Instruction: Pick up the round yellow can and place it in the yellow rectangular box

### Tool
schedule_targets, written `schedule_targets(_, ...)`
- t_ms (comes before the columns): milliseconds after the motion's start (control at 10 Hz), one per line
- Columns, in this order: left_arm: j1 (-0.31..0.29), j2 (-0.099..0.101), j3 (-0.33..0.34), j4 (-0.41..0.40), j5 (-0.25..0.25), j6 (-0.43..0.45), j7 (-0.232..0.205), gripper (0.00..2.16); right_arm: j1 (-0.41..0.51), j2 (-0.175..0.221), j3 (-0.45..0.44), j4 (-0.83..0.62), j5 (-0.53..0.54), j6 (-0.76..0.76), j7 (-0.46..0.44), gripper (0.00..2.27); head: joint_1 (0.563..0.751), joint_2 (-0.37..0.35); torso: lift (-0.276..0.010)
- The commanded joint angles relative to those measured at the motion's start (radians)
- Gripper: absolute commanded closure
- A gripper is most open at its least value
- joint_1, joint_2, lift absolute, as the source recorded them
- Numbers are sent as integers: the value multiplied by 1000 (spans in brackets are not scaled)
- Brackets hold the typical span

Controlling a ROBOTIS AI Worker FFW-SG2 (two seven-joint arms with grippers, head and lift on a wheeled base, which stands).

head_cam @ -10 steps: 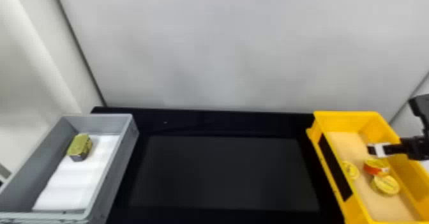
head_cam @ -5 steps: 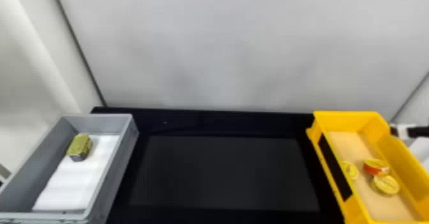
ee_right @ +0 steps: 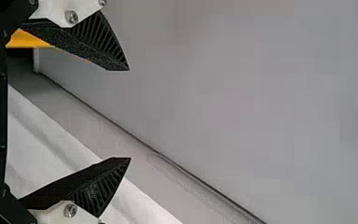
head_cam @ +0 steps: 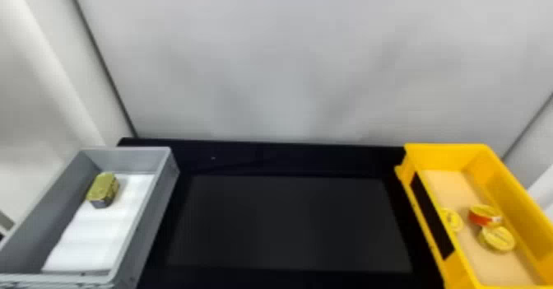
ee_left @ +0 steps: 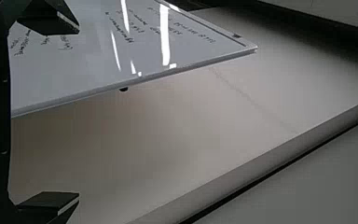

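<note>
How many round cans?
3, in the yellow box: left can, partly behind the left wall; red-sided can, right of it; near can, next to that. That wall may hide more.

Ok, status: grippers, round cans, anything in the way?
Left gripper, right gripper: open, empty. Three round cans inside yellow box. No obstruction visible above it.

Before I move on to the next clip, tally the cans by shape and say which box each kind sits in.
Round yellow cans, in the yellow rectangular box: 3
Rectangular can, in the grey box: 1
Total: 4
</note>
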Motion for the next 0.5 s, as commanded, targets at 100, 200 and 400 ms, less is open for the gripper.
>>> schedule_targets(100,0,-3,14,-7,0,0,0,33,-2,-7,-70,-125,-99,-61,-76,113,686,14,-56)
schedule_targets(200,0,-3,16,-12,0,0,0,33,4,-5,-71,-148,-142,-107,-129,114,686,14,-56)
schedule_targets(400,-4,-3,29,-15,0,-8,3,33,35,-5,-113,-187,-252,-226,-236,114,686,14,-56)
